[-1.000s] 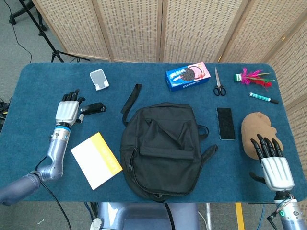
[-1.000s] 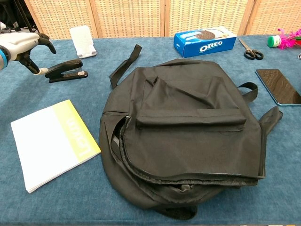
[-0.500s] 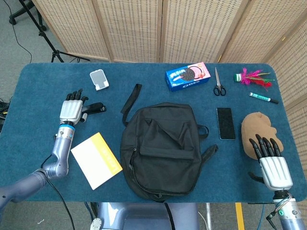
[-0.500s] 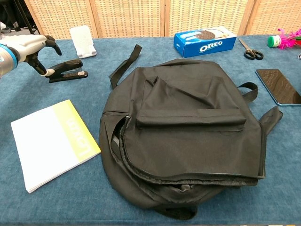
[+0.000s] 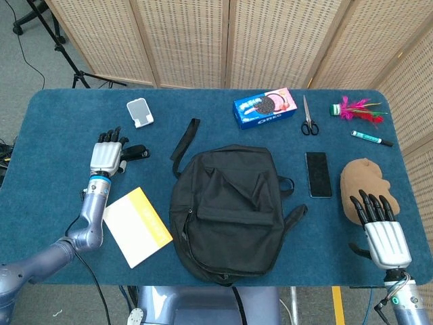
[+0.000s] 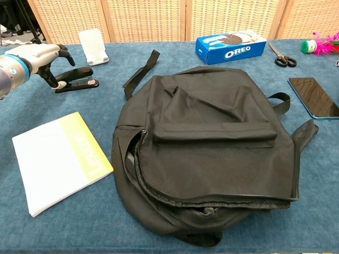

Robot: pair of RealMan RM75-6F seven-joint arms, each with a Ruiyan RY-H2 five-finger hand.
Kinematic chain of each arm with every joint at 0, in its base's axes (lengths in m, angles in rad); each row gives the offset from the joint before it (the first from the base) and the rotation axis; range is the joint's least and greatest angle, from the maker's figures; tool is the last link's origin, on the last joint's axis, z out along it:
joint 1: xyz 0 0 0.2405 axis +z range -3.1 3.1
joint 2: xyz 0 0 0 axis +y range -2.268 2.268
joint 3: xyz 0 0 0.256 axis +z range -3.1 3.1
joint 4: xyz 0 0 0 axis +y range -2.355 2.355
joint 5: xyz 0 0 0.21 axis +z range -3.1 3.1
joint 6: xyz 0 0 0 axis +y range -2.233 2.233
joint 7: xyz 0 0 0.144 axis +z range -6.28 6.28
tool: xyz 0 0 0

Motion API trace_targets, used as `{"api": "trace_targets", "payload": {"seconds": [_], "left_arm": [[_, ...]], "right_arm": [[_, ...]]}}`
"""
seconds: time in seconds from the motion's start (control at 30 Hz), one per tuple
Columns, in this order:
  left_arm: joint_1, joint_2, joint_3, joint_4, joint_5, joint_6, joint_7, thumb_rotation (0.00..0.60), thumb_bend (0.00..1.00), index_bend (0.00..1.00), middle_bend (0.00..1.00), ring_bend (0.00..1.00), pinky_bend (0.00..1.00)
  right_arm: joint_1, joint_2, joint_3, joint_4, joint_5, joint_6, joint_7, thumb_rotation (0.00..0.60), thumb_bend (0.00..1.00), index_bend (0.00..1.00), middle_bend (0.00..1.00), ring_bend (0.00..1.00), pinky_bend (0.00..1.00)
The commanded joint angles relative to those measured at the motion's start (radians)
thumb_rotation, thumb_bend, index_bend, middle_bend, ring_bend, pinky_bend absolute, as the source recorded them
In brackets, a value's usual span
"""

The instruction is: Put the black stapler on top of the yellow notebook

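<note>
The black stapler (image 5: pixel 134 152) (image 6: pixel 77 79) lies on the blue table at the left, pointing right. My left hand (image 5: pixel 107 153) (image 6: pixel 41 57) hovers over its rear left end, fingers half open and pointing to the back of the table, holding nothing. The yellow-and-white notebook (image 5: pixel 137 225) (image 6: pixel 58 161) lies flat nearer the front edge, below the stapler and apart from it. My right hand (image 5: pixel 385 234) hovers at the front right with fingers straight and apart; the chest view does not show it.
A black backpack (image 5: pixel 230 213) (image 6: pixel 212 143) fills the middle. A white stand (image 5: pixel 139 112) is behind the stapler. Further right are an Oreo box (image 5: pixel 265 107), scissors (image 5: pixel 309 122), a phone (image 5: pixel 318 174), a marker (image 5: pixel 371 139) and a brown lump (image 5: pixel 362 186).
My left hand has slid right, closing on the stapler's rear end. The stapler, the notebook and my right hand have stayed where they were.
</note>
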Motion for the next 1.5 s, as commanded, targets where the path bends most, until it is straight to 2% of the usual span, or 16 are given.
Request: {"api": "trace_targets", "payload": {"seconds": [0.03, 0.3, 0.53, 0.77, 0.97, 1.5], "left_arm": [[-0.01, -0.021, -0.002, 0.022, -0.003, -0.011, 0.002, 0.6, 0.38, 0.26, 0.05, 0.05, 0.1], [-0.026, -0.058, -0.006, 0.057, 0.024, 0.003, -0.011, 0.6, 0.42, 0.28, 0.07, 0.07, 0.14], [-0.025, -0.063, -0.006, 0.062, 0.044, 0.012, -0.018, 0.6, 0.48, 0.37, 0.16, 0.14, 0.21], [-0.02, -0.083, 0.0, 0.096, 0.043, -0.002, -0.008, 0.6, 0.5, 0.42, 0.2, 0.18, 0.24], [-0.015, -0.1, -0.001, 0.115, 0.063, 0.012, -0.029, 0.6, 0.52, 0.51, 0.26, 0.23, 0.28], [-0.007, -0.099, -0.008, 0.104, 0.114, 0.04, -0.075, 0.6, 0.56, 0.71, 0.43, 0.38, 0.4]], "right_arm": [[-0.001, -0.001, 0.0, 0.0, -0.002, 0.003, 0.0, 0.6, 0.09, 0.0, 0.0, 0.0, 0.0], [0.0, -0.003, 0.002, 0.004, -0.001, 0.006, 0.002, 0.6, 0.09, 0.0, 0.0, 0.0, 0.0], [-0.002, -0.003, -0.001, 0.003, -0.009, 0.012, 0.003, 0.6, 0.09, 0.0, 0.0, 0.0, 0.0], [-0.007, -0.002, -0.001, 0.006, -0.015, 0.026, 0.016, 0.6, 0.09, 0.0, 0.0, 0.0, 0.0], [-0.007, -0.003, -0.002, 0.006, -0.018, 0.026, 0.014, 0.6, 0.09, 0.0, 0.0, 0.0, 0.0], [-0.009, -0.003, -0.002, 0.008, -0.023, 0.032, 0.021, 0.6, 0.09, 0.0, 0.0, 0.0, 0.0]]}}
